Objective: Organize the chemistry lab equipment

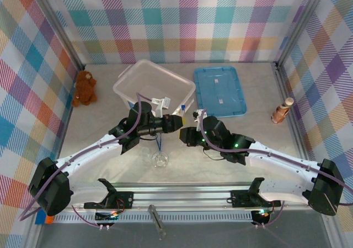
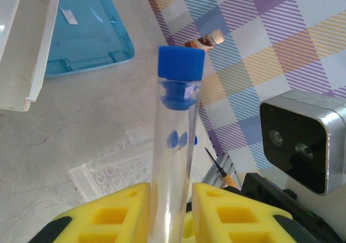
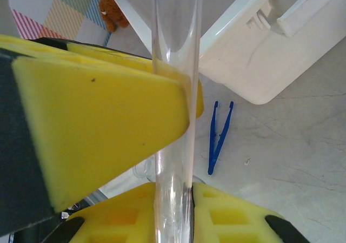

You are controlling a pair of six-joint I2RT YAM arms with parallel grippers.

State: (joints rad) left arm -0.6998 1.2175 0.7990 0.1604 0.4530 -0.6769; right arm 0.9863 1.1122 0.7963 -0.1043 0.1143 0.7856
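test tube: clear, blue cap, lifted off the table in front of the clear bin, spanning both grippers.
left gripper: yellow pads pressed on the tube's body, cap end pointing away.
right gripper: clamped on the same tube (a left pad crowds in just above).
tube rack: flat on the table beneath.
tweezers: on the table near the bin.
round glassware: between the arms, near edge.
blue lid: right of the bin.
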